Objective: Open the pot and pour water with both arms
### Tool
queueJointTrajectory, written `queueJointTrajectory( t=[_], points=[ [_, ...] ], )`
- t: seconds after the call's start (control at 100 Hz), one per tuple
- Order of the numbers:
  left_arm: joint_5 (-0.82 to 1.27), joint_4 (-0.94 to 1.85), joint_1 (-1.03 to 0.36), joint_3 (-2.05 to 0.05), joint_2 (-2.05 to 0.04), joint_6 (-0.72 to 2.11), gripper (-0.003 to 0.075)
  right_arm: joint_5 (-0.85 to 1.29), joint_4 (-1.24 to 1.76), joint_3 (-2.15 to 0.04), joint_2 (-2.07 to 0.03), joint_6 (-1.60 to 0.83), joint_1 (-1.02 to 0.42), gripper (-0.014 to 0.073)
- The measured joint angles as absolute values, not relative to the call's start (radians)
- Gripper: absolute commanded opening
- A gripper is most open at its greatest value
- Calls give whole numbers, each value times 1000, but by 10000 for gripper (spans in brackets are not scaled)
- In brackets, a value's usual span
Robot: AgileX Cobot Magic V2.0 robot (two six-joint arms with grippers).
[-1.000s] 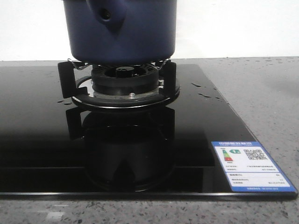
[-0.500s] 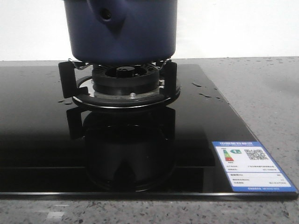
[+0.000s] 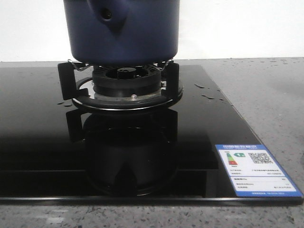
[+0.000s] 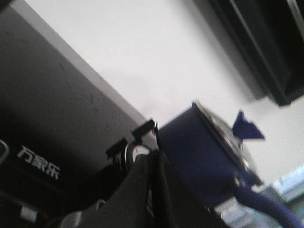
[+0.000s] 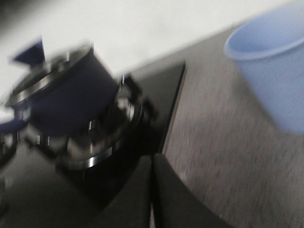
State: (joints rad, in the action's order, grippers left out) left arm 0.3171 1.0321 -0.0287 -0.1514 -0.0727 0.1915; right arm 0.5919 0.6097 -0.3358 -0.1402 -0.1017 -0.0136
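The dark navy-blue pot [image 3: 122,31] stands on the burner grate [image 3: 121,83] of the black glass hob [image 3: 42,142]; its handle stub with a round hole faces the camera. No gripper shows in the front view. In the left wrist view the pot [image 4: 199,156] carries a steel-rimmed lid with a blue knob [image 4: 247,129]. My left gripper [image 4: 154,159] is shut and empty beside the pot's side. In the right wrist view my right gripper [image 5: 152,159] is shut and empty at the hob's edge, apart from the pot [image 5: 66,95].
A pale-blue cup [image 5: 275,66] stands on the grey speckled counter [image 5: 213,156] beyond the hob's edge. An energy label [image 3: 254,170] is stuck on the hob's near right corner. Water drops [image 3: 209,95] lie on the glass. A white wall is behind.
The front view shifts only slightly; the pot and hob stay where they were. No arm appears in it.
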Motion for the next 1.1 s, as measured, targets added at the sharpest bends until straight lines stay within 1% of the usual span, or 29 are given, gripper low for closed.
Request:
queueJointTrajectory(
  t=[0.19, 0.26, 0.33, 0.43, 0.54, 0.65, 0.71, 0.76, 0.81, 0.85, 0.88, 0.89, 0.9, 0.91, 0.92, 0.93, 0.94, 0.95, 0.96, 0.97, 0.98, 0.99, 1.0, 1.01, 1.02, 1.03, 1.04, 1.07, 1.1],
  points=[
    [611, 984, -29, -338, -299, 383, -17, 976, 588, -544, -391, -102, -14, -74],
    [718, 1016, -29, -410, -392, 493, -17, 1089, 608, -610, -475, -100, -14, -74],
    [845, 1094, -29, -478, -482, 640, -17, 1156, 663, -659, -536, -138, -14, -74],
    [999, 1265, -34, -555, -586, 860, -17, 1177, 796, -703, -573, -280, -14, -74],
    [1092, 1421, -55, -628, -679, 1058, -18, 1148, 928, -737, -575, -515, -14, -74],
    [1127, 1448, -94, -705, -765, 1167, -18, 1102, 984, -769, -575, -730, -14, -74],
    [1128, 1448, -119, -744, -806, 1235, -15, 1077, 994, -780, -575, -809, -14, -74],
    [1128, 1444, -144, -773, -841, 1304, 8, 1050, 999, -782, -575, -848, -14, -67],
    [1128, 1442, -166, -801, -879, 1382, 66, 1017, 999, -782, -575, -869, -14, -22],
    [1128, 1442, -180, -822, -902, 1447, 142, 991, 999, -782, -575, -878, -14, 32],
    [1128, 1440, -192, -834, -925, 1485, 204, 975, 999, -782, -575, -883, -14, 92],
    [1128, 1438, -194, -837, -929, 1503, 237, 968, 999, -782, -575, -883, -14, 129],
    [1128, 1438, -198, -842, -934, 1512, 253, 963, 1001, -782, -575, -883, -14, 148],
    [1128, 1435, -200, -845, -942, 1526, 288, 956, 1001, -782, -575, -885, -14, 189],
    [1128, 1435, -200, -851, -946, 1533, 305, 952, 1001, -782, -575, -885, -14, 211],
    [1128, 1435, -203, -853, -954, 1539, 322, 945, 1001, -782, -575, -887, -14, 257],
    [1125, 1433, -205, -858, -958, 1552, 356, 942, 1001, -782, -575, -888, -14, 305],
    [1126, 1433, -208, -861, -965, 1557, 373, 938, 1001, -782, -575, -887, -14, 305],
    [1123, 1431, -208, -863, -969, 1567, 405, 932, 1001, -782, -575, -887, -14, 353],
    [1121, 1431, -212, -868, -972, 1571, 420, 929, 1001, -782, -575, -887, -14, 378],
    [1118, 1429, -211, -870, -979, 1579, 449, 923, 1001, -782, -575, -889, -14, 426],
    [1115, 1429, -214, -874, -983, 1581, 463, 921, 1001, -782, -575, -889, -14, 449],
    [1111, 1429, -214, -876, -989, 1584, 475, 916, 1001, -782, -575, -889, -14, 493],
    [1105, 1429, -217, -879, -992, 1590, 498, 914, 1001, -782, -575, -889, -14, 514],
    [1101, 1429, -217, -881, -998, 1592, 508, 912, 1001, -782, -575, -889, -14, 535],
    [1098, 1428, -219, -882, -1001, 1595, 526, 909, 1001, -782, -575, -889, -14, 593],
    [1089, 1427, -219, -886, -1004, 1597, 533, 909, 1001, -782, -575, -889, -14, 593],
    [1073, 1427, -222, -890, -1017, 1602, 552, 901, 1001, -782, -575, -889, -14, 672],
    [1056, 1427, -225, -895, -1027, 1607, 554, 899, 1001, -782, -575, -891, -14, 663]
  ],
)
